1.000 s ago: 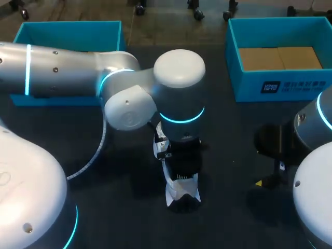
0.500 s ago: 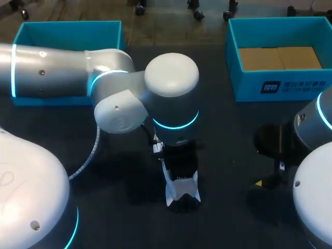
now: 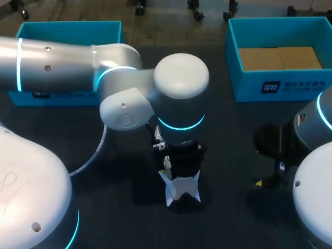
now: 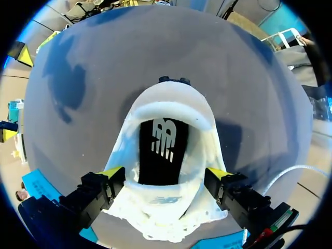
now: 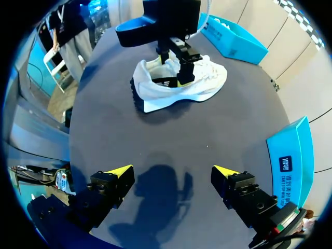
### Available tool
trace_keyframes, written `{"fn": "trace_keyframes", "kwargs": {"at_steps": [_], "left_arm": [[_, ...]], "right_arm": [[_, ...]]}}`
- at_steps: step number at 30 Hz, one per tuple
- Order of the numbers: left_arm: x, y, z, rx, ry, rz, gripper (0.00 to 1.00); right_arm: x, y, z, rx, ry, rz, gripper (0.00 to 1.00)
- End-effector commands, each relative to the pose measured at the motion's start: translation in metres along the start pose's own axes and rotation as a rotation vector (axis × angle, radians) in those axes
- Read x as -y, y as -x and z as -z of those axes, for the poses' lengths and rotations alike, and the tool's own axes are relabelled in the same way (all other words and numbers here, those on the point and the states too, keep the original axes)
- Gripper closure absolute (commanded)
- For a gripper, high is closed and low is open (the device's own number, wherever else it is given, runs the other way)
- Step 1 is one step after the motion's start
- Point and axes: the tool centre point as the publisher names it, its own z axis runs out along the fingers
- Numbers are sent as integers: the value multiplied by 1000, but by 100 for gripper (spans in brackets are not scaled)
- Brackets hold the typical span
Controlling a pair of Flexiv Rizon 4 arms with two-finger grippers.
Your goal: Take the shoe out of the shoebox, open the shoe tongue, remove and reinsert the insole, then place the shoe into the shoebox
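A white sneaker (image 3: pixel 181 189) stands on its sole on the dark table, at the middle front. In the left wrist view its collar gapes wide and a black insole (image 4: pixel 161 150) with a white logo lies inside. My left gripper (image 4: pixel 165 174) hangs straight over the shoe (image 4: pixel 171 207), open, one yellow-tipped finger (image 4: pixel 111 175) on each side of the collar, holding nothing. From the right wrist view, the left gripper (image 5: pixel 175 70) sits down at the sneaker's (image 5: pixel 202 85) opening. My right gripper (image 5: pixel 171 171) hovers open and empty over bare table, well off to the shoe's right.
A blue box (image 3: pixel 67 31) stands at the back left, partly behind my left arm (image 3: pixel 62 67). A second blue box (image 3: pixel 280 85) with a brown cardboard floor stands at the back right. My right arm (image 3: pixel 311 176) fills the front right corner.
My left gripper has gone from shut to wide open over the shoe. Its wrist shifted slightly left, then back right. The right arm has kept still.
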Motion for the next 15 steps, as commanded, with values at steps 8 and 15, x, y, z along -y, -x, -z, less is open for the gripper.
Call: {"fn": "trace_keyframes", "kwargs": {"at_steps": [8, 15], "left_arm": [[-9, 10, 11, 0, -31, 3, 0], [-31, 12, 15, -14, -63, 42, 0]], "right_arm": [[1, -2, 1, 2, 1, 1, 0], [1, -2, 1, 2, 1, 1, 0]]}}
